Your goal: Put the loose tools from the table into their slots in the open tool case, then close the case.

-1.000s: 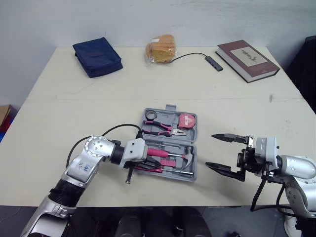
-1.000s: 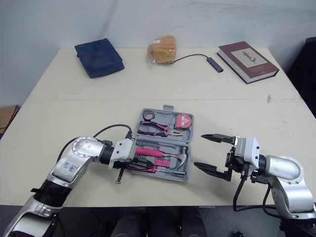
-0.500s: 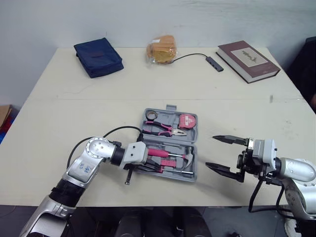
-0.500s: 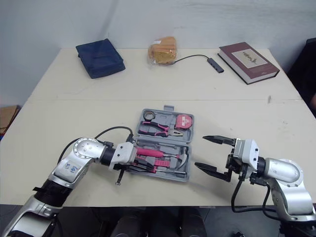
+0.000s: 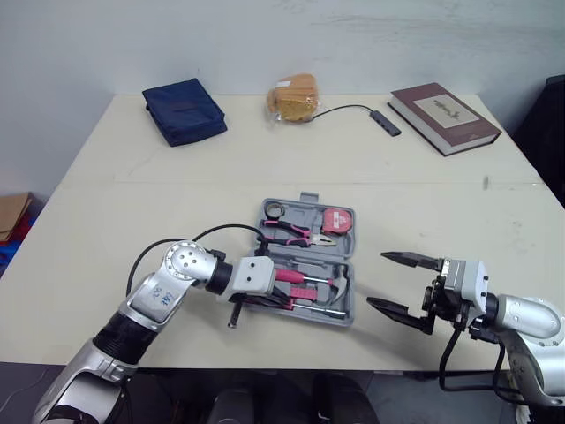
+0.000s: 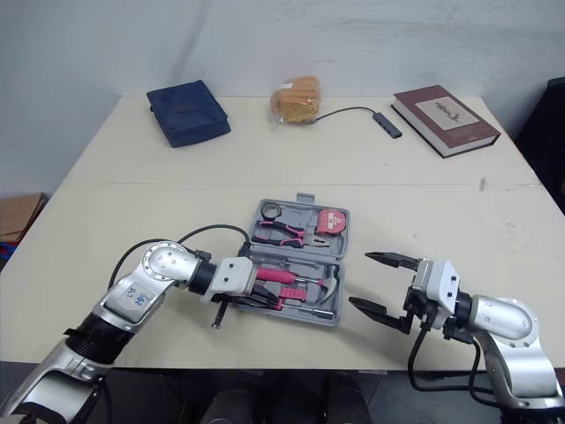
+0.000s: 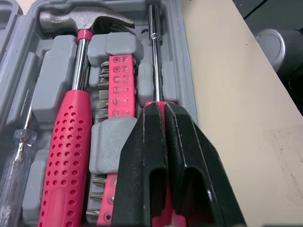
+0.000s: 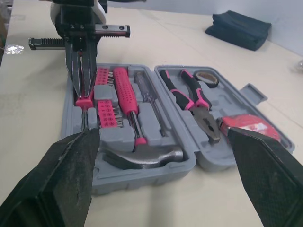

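Moulded grey case [image 8: 142, 178], slim steel-shafted screwdriver [image 7: 154, 61]

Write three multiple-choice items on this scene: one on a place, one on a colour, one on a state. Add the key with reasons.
1. Where does the book lie?
A. At the far right corner of the table
B. Inside the tool case
C. At the near left edge

2. What colour is the hammer's grip?
A. Blue
B. Pink
C. Yellow

3. How does the right gripper stand?
A. Shut on the pliers
B. Shut on nothing
C. Open, beside the case

Key:
1 A: the book sits at the far right corner, well away from the case.
2 B: the dotted grip below the steel head is pink.
3 C: its two fingers are spread wide apart to the right of the case, with nothing between them.
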Controlling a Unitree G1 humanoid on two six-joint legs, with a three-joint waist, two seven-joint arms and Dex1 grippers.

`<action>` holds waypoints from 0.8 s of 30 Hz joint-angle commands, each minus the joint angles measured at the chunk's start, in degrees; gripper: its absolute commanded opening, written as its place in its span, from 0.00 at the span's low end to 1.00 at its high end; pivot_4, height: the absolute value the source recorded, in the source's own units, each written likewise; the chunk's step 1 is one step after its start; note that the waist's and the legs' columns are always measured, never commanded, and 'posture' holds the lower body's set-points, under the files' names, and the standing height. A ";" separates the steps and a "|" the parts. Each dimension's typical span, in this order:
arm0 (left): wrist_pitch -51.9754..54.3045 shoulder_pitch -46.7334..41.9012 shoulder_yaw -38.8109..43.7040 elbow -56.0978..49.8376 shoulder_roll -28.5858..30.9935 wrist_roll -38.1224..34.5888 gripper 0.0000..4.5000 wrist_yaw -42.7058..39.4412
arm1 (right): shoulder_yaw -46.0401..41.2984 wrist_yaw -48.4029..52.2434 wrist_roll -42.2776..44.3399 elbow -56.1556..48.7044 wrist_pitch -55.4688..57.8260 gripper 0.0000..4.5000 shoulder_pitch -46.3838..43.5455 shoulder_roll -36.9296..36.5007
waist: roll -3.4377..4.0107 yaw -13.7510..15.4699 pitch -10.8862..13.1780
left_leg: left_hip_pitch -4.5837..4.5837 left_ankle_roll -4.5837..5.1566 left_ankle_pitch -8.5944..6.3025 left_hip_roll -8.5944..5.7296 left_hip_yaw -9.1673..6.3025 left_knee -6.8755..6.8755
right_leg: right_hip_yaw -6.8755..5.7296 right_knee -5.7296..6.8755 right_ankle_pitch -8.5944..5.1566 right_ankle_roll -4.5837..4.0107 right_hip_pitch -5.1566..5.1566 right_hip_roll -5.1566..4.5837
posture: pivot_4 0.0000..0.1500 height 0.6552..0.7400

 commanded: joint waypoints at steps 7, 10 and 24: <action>3.41 1.32 16.25 -0.11 -0.09 -15.26 0.02 0.38 | -4.37 -4.32 2.31 -1.15 5.15 1.00 0.34 -1.66 | -0.19 -0.23 0.22 | -0.49 -0.39 0.23 0.12 -0.03 0.06 | -0.02 0.07 0.01 0.00 -0.46 -0.05 | 1.00 1.00; 5.43 -1.11 21.59 4.87 2.79 -16.30 0.02 1.40 | -2.79 -5.13 -1.55 2.85 3.38 1.00 -1.35 -1.49 | -0.22 -0.42 0.24 | -0.68 -0.45 0.32 0.10 -0.11 0.08 | -0.13 0.15 0.01 -0.01 -0.62 0.08 | 1.00 1.00; -0.99 -3.82 20.06 21.76 -1.47 -4.83 0.00 11.75 | 9.18 -9.06 -12.54 10.39 8.42 0.00 -12.18 0.59 | -0.42 -1.44 0.39 | -0.81 -0.39 0.31 -0.04 -0.02 0.07 | -0.14 0.12 0.05 0.07 -0.72 0.04 | 1.00 1.00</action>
